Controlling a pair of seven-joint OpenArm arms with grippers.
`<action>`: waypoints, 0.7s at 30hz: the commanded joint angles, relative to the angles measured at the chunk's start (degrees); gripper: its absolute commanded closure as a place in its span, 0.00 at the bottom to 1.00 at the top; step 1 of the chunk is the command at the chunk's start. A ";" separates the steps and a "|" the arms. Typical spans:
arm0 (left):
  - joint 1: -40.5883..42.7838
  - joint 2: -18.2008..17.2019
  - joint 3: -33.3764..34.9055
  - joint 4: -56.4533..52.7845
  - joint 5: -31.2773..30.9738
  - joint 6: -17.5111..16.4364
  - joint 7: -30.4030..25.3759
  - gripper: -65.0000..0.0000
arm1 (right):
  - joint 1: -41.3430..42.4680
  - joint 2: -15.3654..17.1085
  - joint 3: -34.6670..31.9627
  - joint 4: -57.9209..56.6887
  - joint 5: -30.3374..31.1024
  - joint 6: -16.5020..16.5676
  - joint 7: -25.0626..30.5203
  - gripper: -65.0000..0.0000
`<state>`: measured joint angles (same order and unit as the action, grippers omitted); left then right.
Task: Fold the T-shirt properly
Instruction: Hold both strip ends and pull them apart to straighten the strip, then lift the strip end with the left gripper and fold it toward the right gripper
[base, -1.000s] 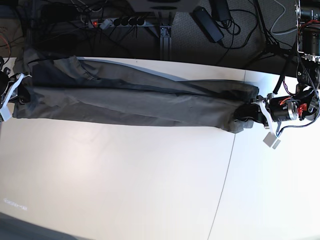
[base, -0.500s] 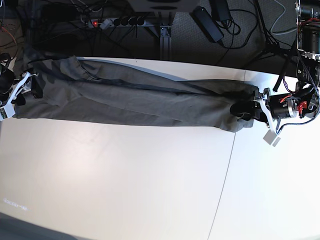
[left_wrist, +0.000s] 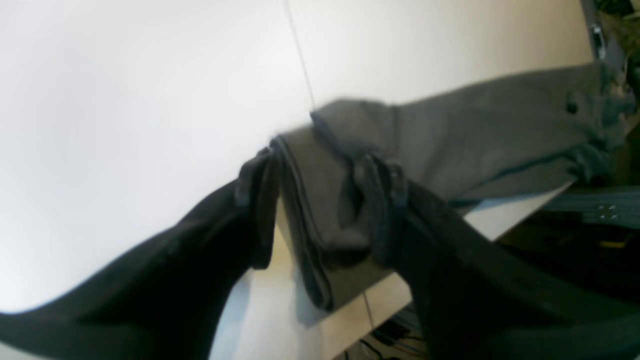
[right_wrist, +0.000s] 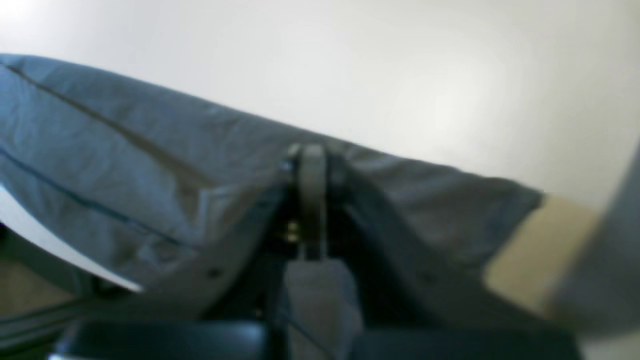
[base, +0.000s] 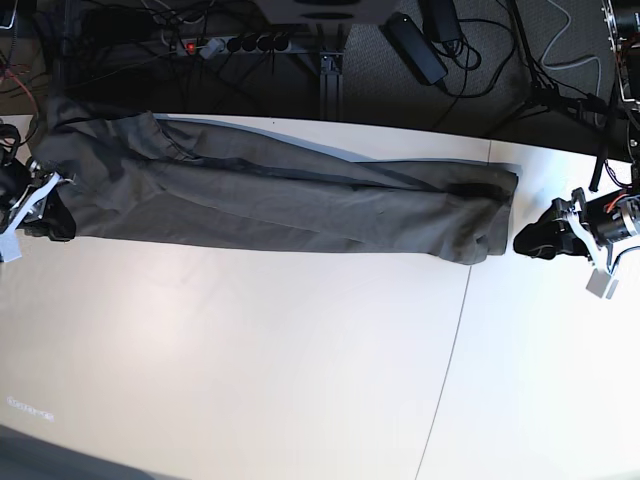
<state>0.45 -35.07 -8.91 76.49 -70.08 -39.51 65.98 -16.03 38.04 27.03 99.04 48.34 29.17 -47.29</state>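
The dark olive-grey T-shirt (base: 280, 195) lies pulled out in a long, narrow band along the back of the white table (base: 250, 350). My left gripper (base: 530, 242) is open, just off the shirt's right end. In the left wrist view (left_wrist: 320, 165), which is blurred, the cloth's end (left_wrist: 325, 225) shows between the spread fingers. My right gripper (base: 50, 205) is at the shirt's left end. In the right wrist view (right_wrist: 312, 155) its fingers meet above the cloth (right_wrist: 125, 150).
A thin seam (base: 455, 340) runs across the table at the right. Behind the back edge lie a power strip (base: 230, 43), a black adapter (base: 415, 45) and cables. The shirt's left end reaches the table's left edge.
My left gripper has let go of the shirt's right end and drawn back to the right. The end now lies flat. My right gripper has shifted slightly at the left end.
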 joint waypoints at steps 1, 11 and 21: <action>0.00 -1.11 -0.42 0.83 -1.07 -0.49 -1.33 0.49 | 0.39 0.74 0.72 0.79 -0.20 3.67 1.20 1.00; 3.48 -0.81 -0.37 0.79 5.55 -0.49 -8.00 0.32 | -0.02 -2.01 0.70 -1.99 -2.40 3.67 1.18 1.00; 6.27 0.15 -0.33 0.59 6.97 -0.49 -11.82 0.32 | -0.04 -2.03 0.70 -2.01 -2.47 3.69 1.09 1.00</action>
<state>7.29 -33.82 -8.84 76.42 -62.39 -39.51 54.63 -16.36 34.74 27.03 96.38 45.21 29.17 -47.37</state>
